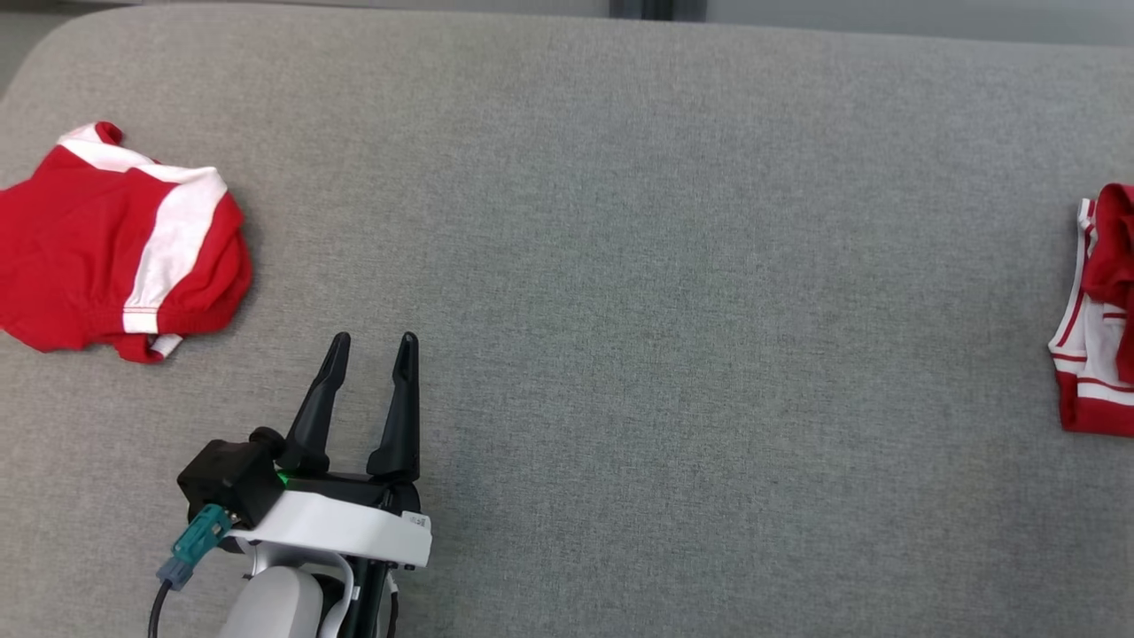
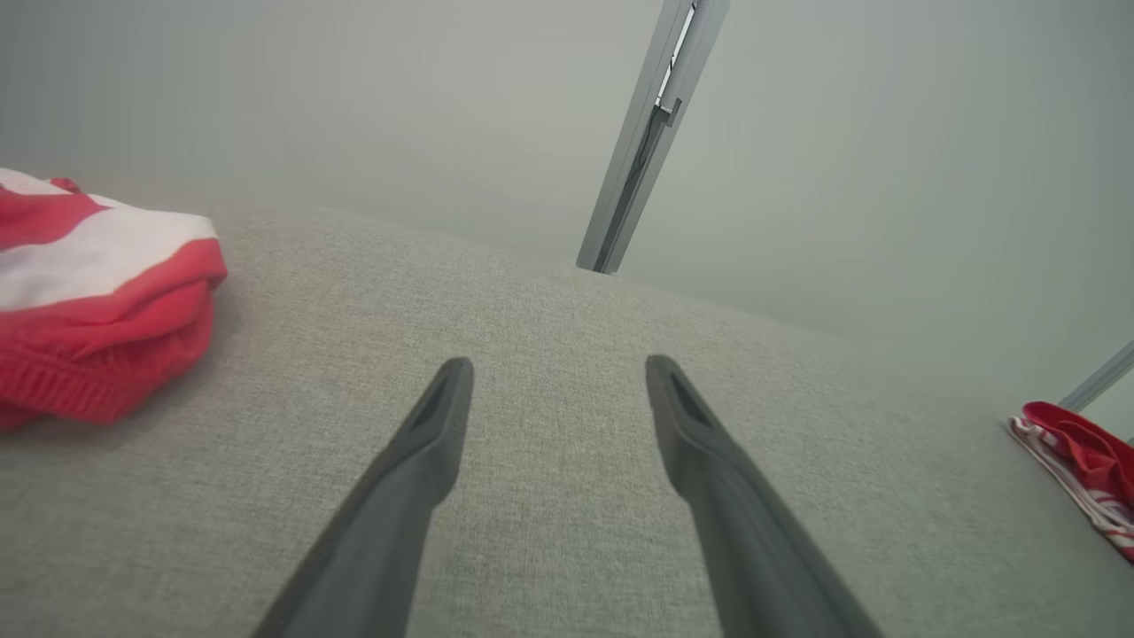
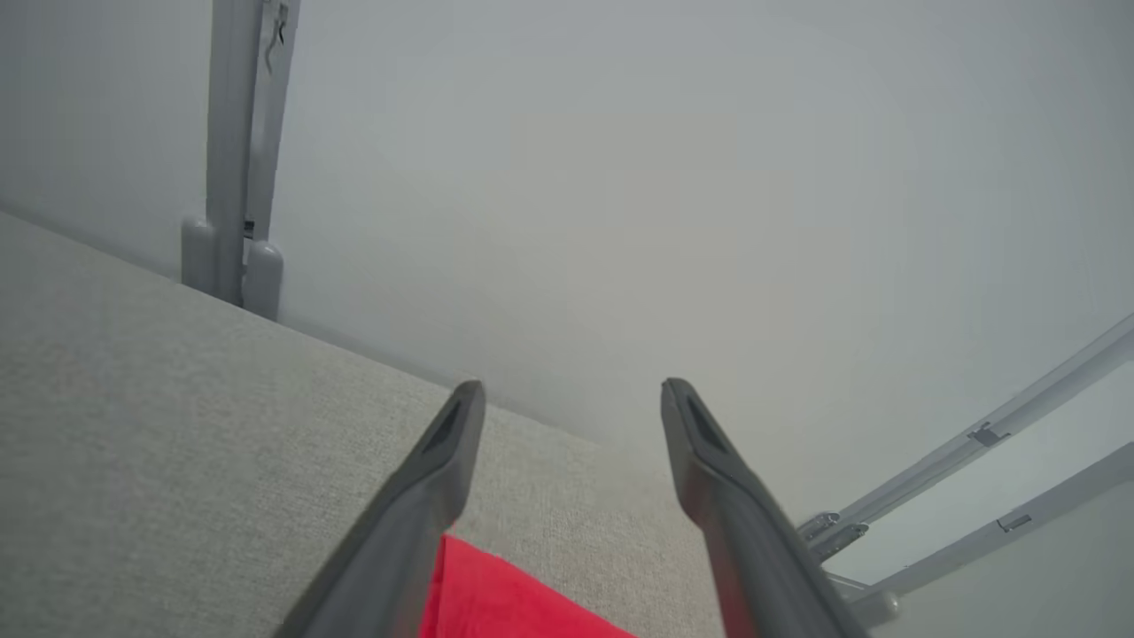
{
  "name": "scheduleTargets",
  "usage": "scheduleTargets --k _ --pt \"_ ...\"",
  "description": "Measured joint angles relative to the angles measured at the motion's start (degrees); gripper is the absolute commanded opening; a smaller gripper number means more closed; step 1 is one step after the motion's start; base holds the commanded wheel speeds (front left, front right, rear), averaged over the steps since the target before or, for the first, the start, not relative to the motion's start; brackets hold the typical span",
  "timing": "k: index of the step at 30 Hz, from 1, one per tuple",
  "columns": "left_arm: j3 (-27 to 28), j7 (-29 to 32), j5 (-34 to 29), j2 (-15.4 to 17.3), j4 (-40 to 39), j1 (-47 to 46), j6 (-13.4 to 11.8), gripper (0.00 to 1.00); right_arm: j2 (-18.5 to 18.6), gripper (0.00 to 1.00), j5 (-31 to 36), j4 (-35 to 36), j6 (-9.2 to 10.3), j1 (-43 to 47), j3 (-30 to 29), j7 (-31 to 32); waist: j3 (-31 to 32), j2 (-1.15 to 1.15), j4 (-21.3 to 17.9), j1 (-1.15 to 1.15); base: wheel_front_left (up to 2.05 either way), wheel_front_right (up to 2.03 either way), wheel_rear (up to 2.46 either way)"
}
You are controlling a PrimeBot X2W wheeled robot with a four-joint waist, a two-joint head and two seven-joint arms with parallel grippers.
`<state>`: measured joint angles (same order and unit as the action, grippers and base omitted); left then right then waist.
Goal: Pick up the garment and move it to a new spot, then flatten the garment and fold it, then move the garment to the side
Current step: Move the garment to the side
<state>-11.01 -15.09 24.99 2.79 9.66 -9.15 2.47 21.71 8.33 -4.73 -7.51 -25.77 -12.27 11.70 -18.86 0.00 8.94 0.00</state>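
Grey fabric-covered bench (image 1: 620, 266), rounded far-left corner.

Red-and-white garment (image 1: 115, 239) lies bunched at the bench's left side, white band across its top, a hem poking out below. A second red-and-white garment (image 1: 1099, 310) sits crumpled at the far right edge, partly cut off by the frame, well apart from the first.

Left tool (image 1: 374, 341) is low on the bench's left part, fingers pointing away from the robot, set wide, nothing between them. It is near the left garment but clear of it, off to that garment's lower right.

Right tool (image 3: 573, 385) has its fingers spread wide over the bench edge, tips empty. Red cloth (image 3: 505, 594) lies low between the fingers; contact cannot be told.

Pale wall (image 2: 886, 133) and metal post (image 2: 638, 151) stand behind.
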Motion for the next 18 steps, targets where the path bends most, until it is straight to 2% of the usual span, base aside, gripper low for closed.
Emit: scheduleTargets --k 5,8,18 --pt "0.77 0.0 -0.3 0.02 -0.11 0.12 0.02 1.0 -2.61 1.0 -3.11 0.82 0.01 -1.41 2.85 -7.53 2.0 0.0 0.09 0.0 0.0 0.0 0.0" --pt "1.05 0.0 -0.58 -0.01 -0.35 0.16 0.11 1.0 -5.53 1.0 -5.05 0.09 0.01 -0.89 5.25 -11.34 3.31 0.0 0.12 0.0 0.0 0.0 0.0" --pt "3.19 0.0 -1.76 0.01 -2.46 2.08 -0.02 1.0 -15.37 1.0 -11.61 -2.35 0.0 8.78 11.85 -22.34 7.7 0.0 -0.96 0.0 0.0 0.0 0.0"
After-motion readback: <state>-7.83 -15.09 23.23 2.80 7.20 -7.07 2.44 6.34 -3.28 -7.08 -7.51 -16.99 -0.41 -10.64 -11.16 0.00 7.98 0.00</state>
